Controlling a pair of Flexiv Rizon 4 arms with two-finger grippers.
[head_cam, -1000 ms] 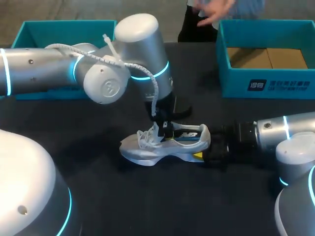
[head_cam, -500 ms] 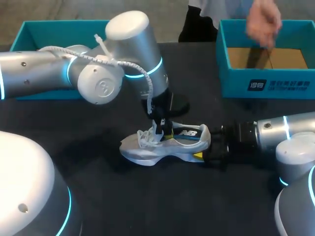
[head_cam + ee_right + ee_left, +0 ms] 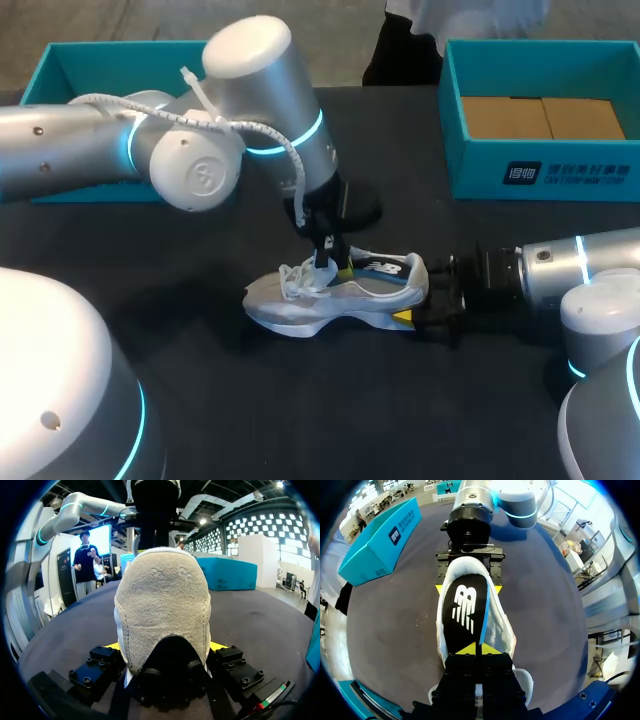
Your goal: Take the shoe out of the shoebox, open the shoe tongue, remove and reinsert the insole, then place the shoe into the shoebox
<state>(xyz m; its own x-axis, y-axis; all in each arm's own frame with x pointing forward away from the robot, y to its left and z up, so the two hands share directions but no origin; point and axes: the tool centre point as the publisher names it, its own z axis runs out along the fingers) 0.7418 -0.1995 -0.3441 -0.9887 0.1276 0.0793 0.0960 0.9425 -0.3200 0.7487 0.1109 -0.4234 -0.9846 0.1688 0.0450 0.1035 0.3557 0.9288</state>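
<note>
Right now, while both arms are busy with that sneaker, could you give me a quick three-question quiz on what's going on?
1. True or false: the white sneaker lies inside the teal shoebox.
2. Which part of it does the right tool clamp? A toe, B heel, C laces.
3. Fill in: the left tool pinches the black ___.
Key: 1 false, it is on the table, outside the shoebox; 2 B; 3 insole.
</note>
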